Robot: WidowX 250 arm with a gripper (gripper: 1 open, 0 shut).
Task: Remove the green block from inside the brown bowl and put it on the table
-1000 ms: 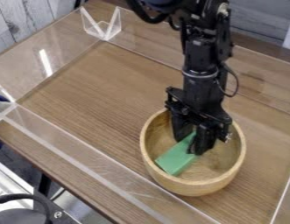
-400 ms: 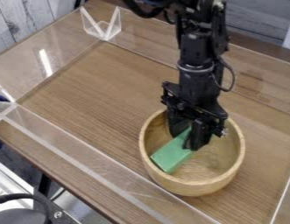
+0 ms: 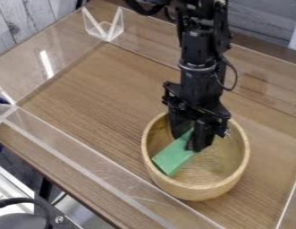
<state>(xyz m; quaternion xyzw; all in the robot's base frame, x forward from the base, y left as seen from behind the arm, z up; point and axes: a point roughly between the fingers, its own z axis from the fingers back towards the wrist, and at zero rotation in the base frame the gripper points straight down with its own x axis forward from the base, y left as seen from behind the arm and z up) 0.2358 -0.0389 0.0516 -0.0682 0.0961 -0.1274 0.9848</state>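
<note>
Camera: tool (image 3: pixel 196 136) closed on green block (image 3: pixel 173 156), the block's upper end hidden.

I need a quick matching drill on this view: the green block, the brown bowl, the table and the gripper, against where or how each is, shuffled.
1. Green block
2. Brown bowl
3. Table
4. Gripper

A. Wood-grain surface under the bowl
B. Dark, shut, reaching down into the bowl
C. Inside the bowl, tilted, its upper end at the gripper
D. Round, light tan, with a thick rim

Pairs: 1-C, 2-D, 3-A, 4-B
</note>
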